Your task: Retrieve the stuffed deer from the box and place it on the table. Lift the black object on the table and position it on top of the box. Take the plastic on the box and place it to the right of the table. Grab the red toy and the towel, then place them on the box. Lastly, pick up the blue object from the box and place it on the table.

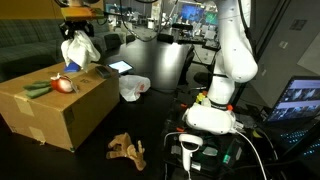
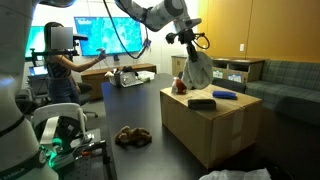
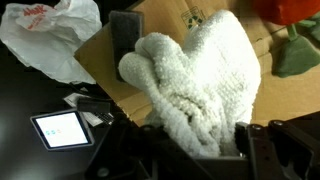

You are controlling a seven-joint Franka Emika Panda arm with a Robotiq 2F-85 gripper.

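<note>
The gripper (image 3: 207, 150), clamped shut around the top of the bunched white towel (image 1: 78, 50), holds it hanging just above the box (image 1: 60, 115), beside the red toy (image 1: 63, 85), probably so it clears the toy before being lowered.

Robot body: glossy white rounded-segment arm (image 1: 236, 55) with dark joint seams, wide white dome base (image 1: 210, 117). Wrist end: black boxy Robotiq gripper (image 2: 190, 43), matte black fingers (image 3: 268, 150).
</note>
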